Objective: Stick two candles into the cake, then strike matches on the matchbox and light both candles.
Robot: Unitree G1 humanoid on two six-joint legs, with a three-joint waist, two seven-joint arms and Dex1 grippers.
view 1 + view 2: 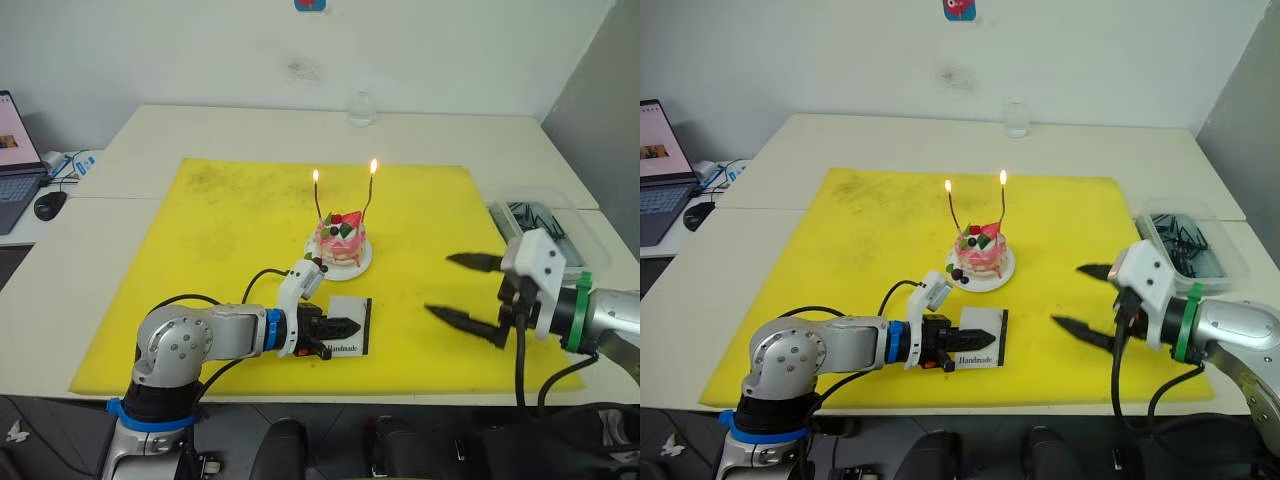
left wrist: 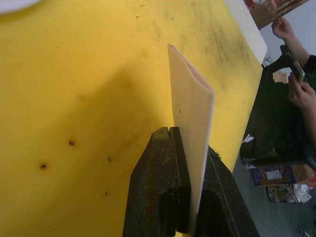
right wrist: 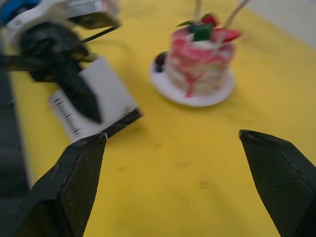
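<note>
The pink-and-white cake (image 1: 340, 241) sits on its small white plate (image 1: 356, 266) in the middle of the yellow mat (image 1: 220, 240). Two thin candles (image 1: 318, 200) (image 1: 370, 192) stand in it, both with small flames. In front of the cake lies the white matchbox (image 1: 352, 324), and my left gripper (image 1: 335, 328) is shut on its near edge; the box (image 2: 190, 118) shows edge-on between the fingers. To the right of the cake my right gripper (image 1: 465, 290) hangs open above the mat with nothing in it. No match shows in either gripper.
A clear plastic tray (image 1: 545, 222) holding dark sticks stands at the mat's right edge. A glass (image 1: 361, 105) is at the table's back. A laptop (image 1: 15, 160) and mouse (image 1: 49, 205) sit far left. A person's hands (image 2: 296, 74) show beyond the table.
</note>
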